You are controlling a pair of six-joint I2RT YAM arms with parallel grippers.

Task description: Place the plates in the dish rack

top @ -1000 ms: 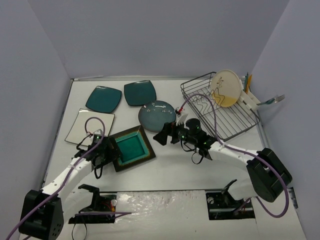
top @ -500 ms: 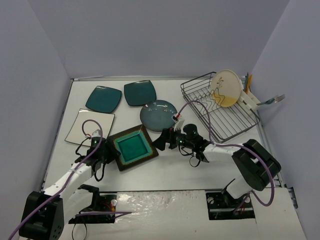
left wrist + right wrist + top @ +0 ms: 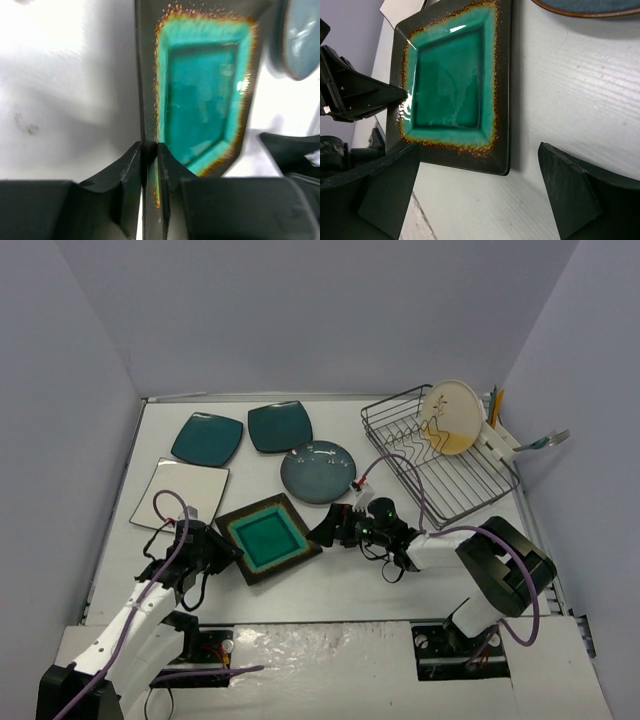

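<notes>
Left end effector is clamping the left edge of the brown-rimmed plate, its fingers pressed together on the rim. The plate is sitting near the middle of the surface, turned corner-forward; whether it is lying flat cannot be told. Right end effector is hovering low just beside the plate's right corner, its fingers spread wide apart and gripping nothing. In the right wrist view the plate's near edge is lying ahead of the gap between them. The blue-grey plate is lying just behind. Two dark teal plates are lying side by side at the rear left, and the white plate is lying at the left. The cream plate is standing upright in the rack at the rear right.
</notes>
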